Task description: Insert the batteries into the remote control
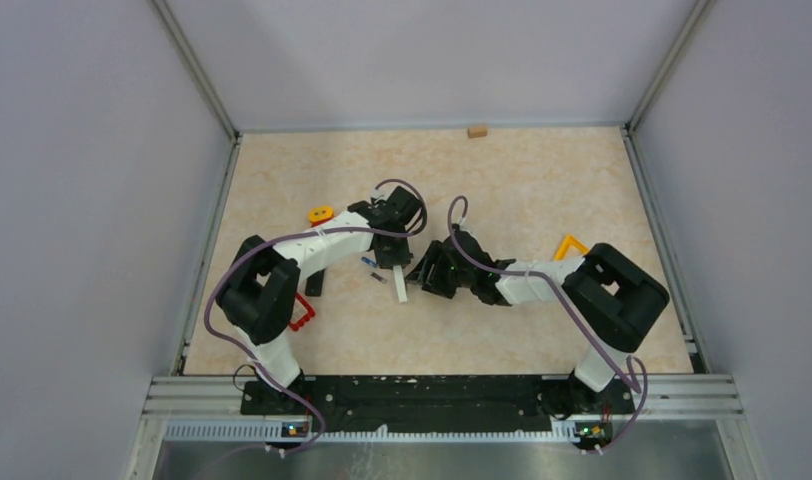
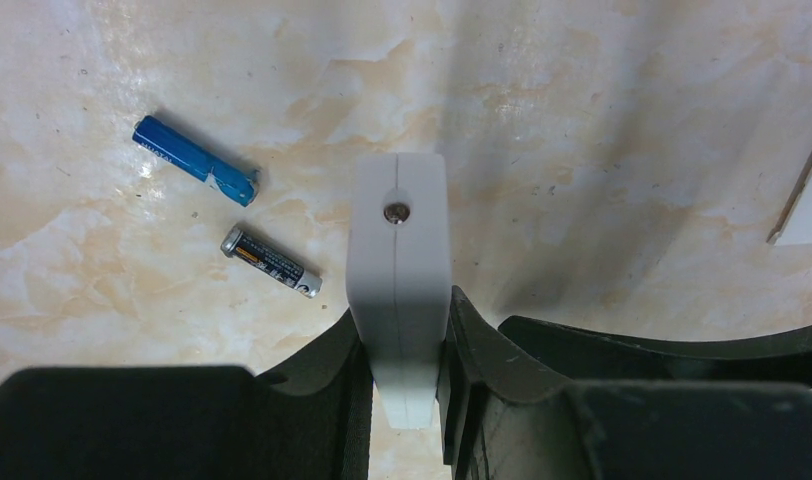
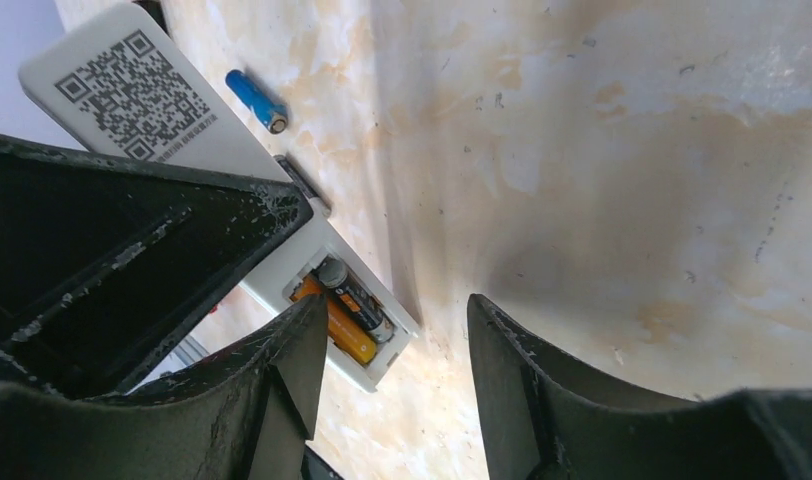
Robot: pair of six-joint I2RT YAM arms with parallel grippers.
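The white remote control (image 1: 400, 281) is held at a slant, its compartment end down, and my left gripper (image 1: 391, 243) is shut on its sides (image 2: 398, 250). In the right wrist view its back with a QR code (image 3: 132, 90) faces me. Its open compartment holds an orange battery (image 3: 344, 332) and a dark battery (image 3: 358, 296) side by side. My right gripper (image 3: 392, 380) is open and empty, just beside the compartment end (image 1: 429, 272). A blue battery (image 2: 194, 160) and a dark battery (image 2: 270, 263) lie loose on the table left of the remote.
A thin white piece (image 2: 807, 195) lies at the right edge of the left wrist view. An orange part (image 1: 321, 213), a red part (image 1: 302, 312), a flat black piece (image 1: 314, 282), a yellow frame (image 1: 570, 243) and a wooden block (image 1: 477, 130) lie around the table.
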